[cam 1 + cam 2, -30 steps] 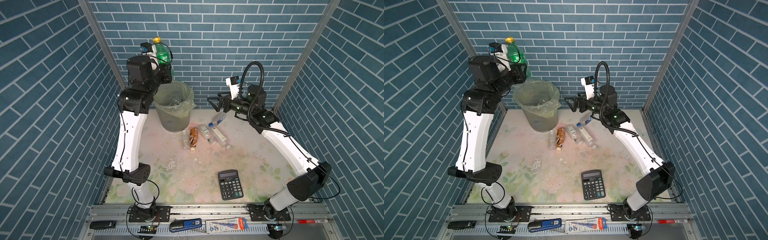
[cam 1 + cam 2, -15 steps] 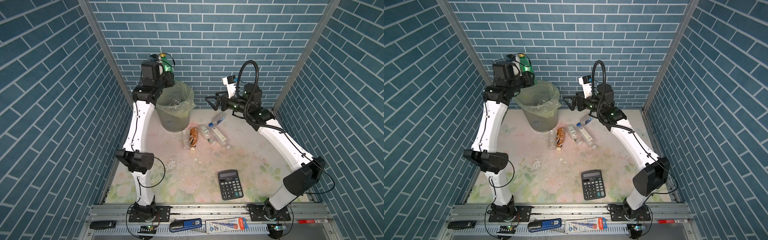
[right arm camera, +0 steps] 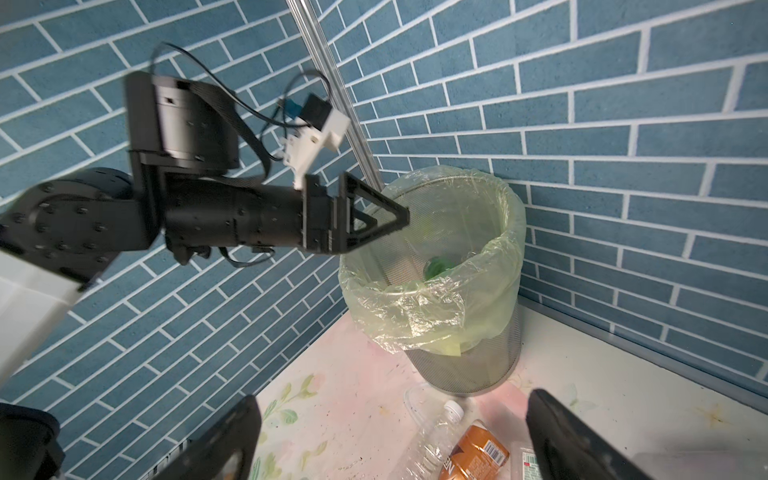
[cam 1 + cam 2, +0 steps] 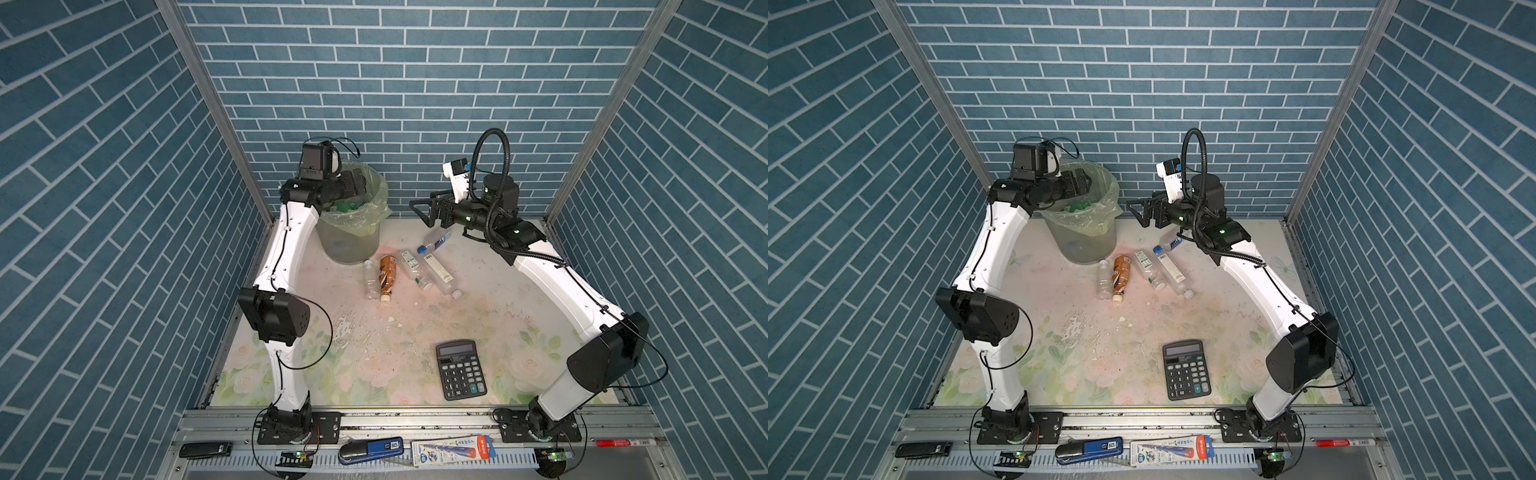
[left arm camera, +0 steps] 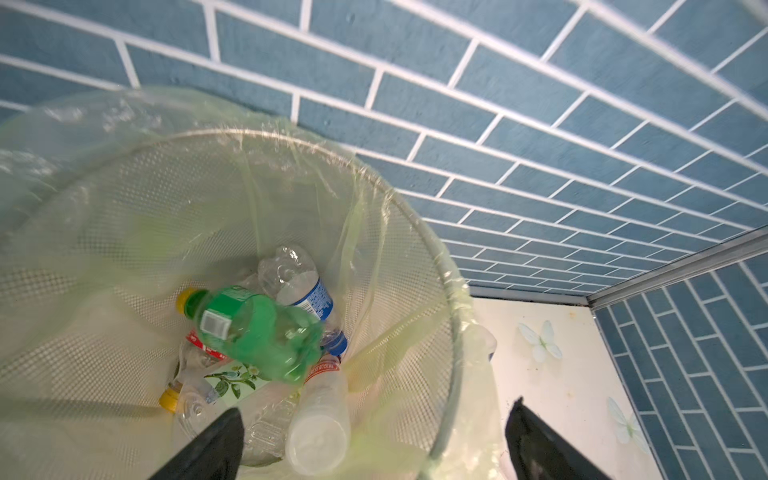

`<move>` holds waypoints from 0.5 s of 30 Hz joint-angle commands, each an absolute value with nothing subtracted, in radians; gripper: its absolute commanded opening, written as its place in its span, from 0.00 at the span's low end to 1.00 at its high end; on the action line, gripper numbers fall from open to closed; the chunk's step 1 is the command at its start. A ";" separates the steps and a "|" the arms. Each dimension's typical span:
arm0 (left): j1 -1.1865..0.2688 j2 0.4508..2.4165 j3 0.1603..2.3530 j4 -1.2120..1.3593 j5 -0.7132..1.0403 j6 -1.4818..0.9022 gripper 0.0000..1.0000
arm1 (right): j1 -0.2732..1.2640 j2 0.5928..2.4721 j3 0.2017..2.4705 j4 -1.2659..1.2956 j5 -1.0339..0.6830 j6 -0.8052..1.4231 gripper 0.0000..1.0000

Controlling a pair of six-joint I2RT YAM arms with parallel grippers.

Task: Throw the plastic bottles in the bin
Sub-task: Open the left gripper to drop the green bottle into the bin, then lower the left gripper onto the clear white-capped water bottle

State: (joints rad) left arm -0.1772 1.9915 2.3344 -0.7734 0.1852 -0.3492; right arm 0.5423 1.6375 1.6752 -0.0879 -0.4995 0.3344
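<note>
The bin (image 4: 349,245) (image 4: 1088,245), a mesh bucket with a pale green bag, stands at the back left. My left gripper (image 4: 361,187) (image 5: 376,407) hangs open over its mouth, holding nothing. A green bottle (image 5: 253,328) (image 3: 436,266), blurred, is inside the bin on top of several other bottles, among them a blue-labelled one (image 5: 307,291). Several plastic bottles lie on the mat right of the bin: a clear one (image 4: 369,278), a brown one (image 4: 387,274) (image 3: 478,453) and more clear ones (image 4: 438,274). My right gripper (image 4: 419,208) (image 3: 392,397) is open and empty, in the air above them.
A black calculator (image 4: 460,370) lies on the floral mat near the front right. Blue brick walls close in the back and both sides. Pens and small tools (image 4: 370,446) lie on the front rail.
The left arm has come down from high up to the bin's mouth. Its gripper has opened and the green bottle has dropped into the bin. The right gripper barely moved.
</note>
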 commanded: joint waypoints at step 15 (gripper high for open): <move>-0.359 1.695 2.069 -0.746 0.099 -0.258 0.99 | 0.542 1.507 1.514 -0.126 -0.406 0.360 0.99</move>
State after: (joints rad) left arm -0.3244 1.7672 2.1403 -0.7609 0.1471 -0.3012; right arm 0.5423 1.5543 1.5623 -0.1055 -0.4389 0.3367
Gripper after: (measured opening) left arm 0.994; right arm 0.993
